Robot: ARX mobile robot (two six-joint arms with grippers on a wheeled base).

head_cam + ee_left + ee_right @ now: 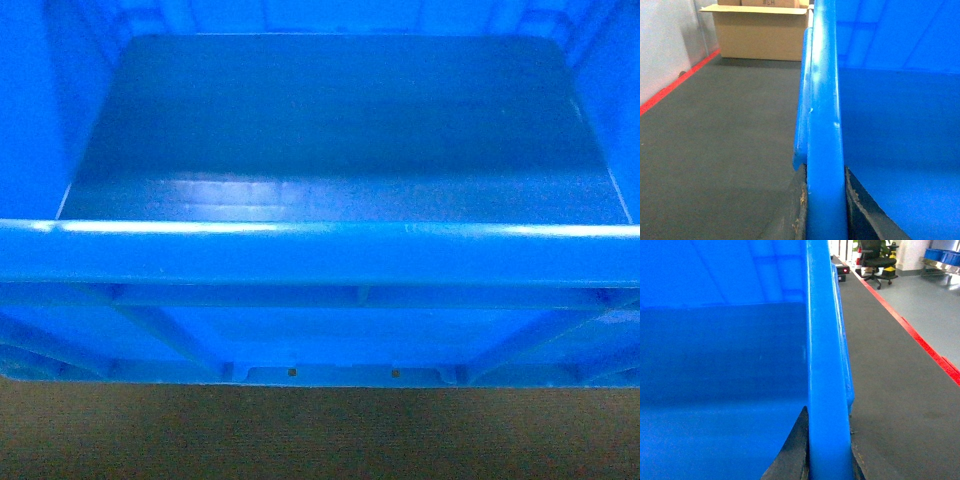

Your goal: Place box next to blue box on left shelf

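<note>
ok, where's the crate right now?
Held up in front of the robot: the crate fills the head view, each side rim clamped in jaws, above dark floor mat.

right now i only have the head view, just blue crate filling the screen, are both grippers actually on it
Observer: Yes. In the left wrist view the left gripper has its dark fingers either side of the box rim.
Operator: and the right one
Observer: Same there. The right gripper straddles the opposite rim, one finger inside the wall, one outside.
Operator: anything around me, i just see floor under it
Observer: On the left side a cardboard box stands ahead on the dark floor, with a red line along the wall.
Operator: right side
Observer: A black office chair stands far ahead, past another red line.
</note>
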